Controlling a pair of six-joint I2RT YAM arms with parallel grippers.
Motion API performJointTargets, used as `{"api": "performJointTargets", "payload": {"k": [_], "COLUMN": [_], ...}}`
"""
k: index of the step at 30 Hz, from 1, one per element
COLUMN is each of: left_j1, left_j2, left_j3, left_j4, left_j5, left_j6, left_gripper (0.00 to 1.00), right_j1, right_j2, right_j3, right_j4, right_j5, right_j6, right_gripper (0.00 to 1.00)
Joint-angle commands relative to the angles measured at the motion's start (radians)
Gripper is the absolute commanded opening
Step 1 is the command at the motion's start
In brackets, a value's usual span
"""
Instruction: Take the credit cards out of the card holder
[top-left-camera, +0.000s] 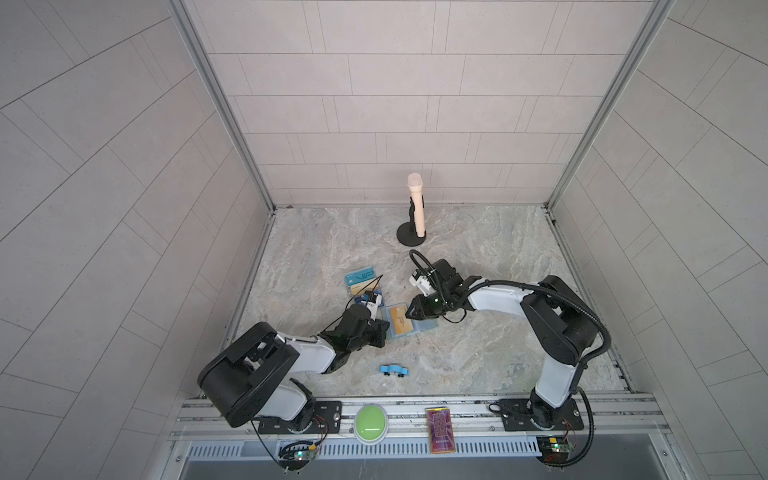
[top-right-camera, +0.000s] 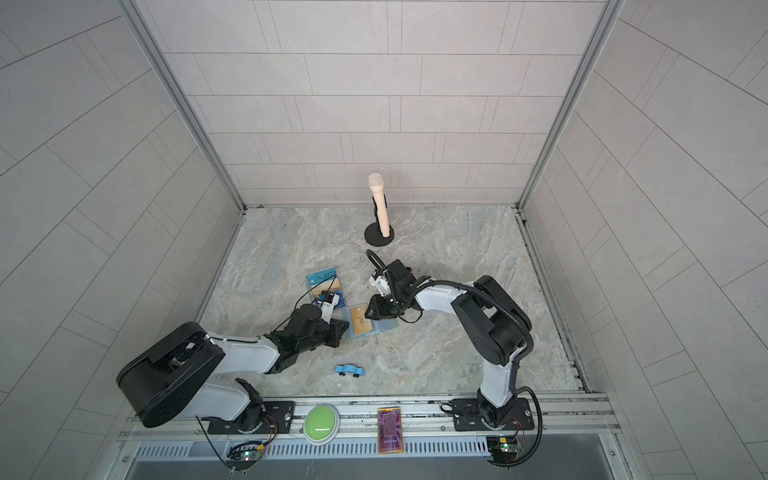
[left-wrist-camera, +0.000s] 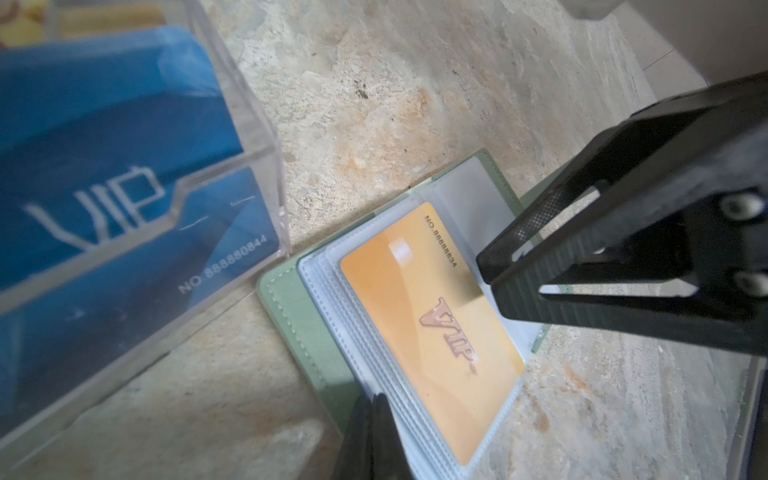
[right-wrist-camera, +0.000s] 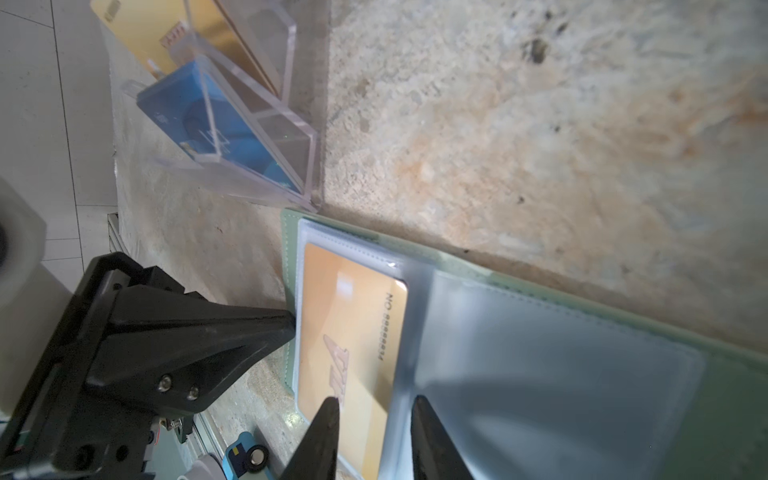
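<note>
Just below centre of a top view, the card holder (top-left-camera: 424, 328) lies open on the table (top-left-camera: 478, 249) (sleeve pages up, green cover down). On its page toward frame left sits the tan card (left-wrist-camera: 432, 332). At the bottom edge of the left wrist view the left gripper (left-wrist-camera: 370, 411), fingers pressed together, touches the holder's outer edge. Low in the right wrist view the right gripper (right-wrist-camera: 374, 401) has its fingers slightly apart, astride the card's long edge. A clear stand (left-wrist-camera: 257, 137) is just beside the holder's corner.
</note>
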Motion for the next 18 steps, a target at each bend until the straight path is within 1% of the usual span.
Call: {"api": "performJointTargets", "payload": {"k": [1,9,18], "left_j1": [-0.007,-0.007,-0.007], "left_j2": [0.015,0.031,0.049], "left_j3": [-0.012,-0.01,-0.007], "left_j4": [-0.116,-0.108,-0.101], "left_j5": [-0.001,0.008,0.017], "left_j6": [0.016,0.017,0.017], "left_gripper": [0.0,0.0,0.0], "right_j1": [-0.003,-0.002,-0.01], "right_j2": [0.015,0.04,0.044], "right_j3": [-0.021,-0.033,-0.043], "right_j4": [0.037,0.096,0.144], "right_j5": [-0.037,-0.109,-0.154], "right_j6": [0.022,0.051,0.087], "right_gripper": [0.32,0.31,0.3]}}
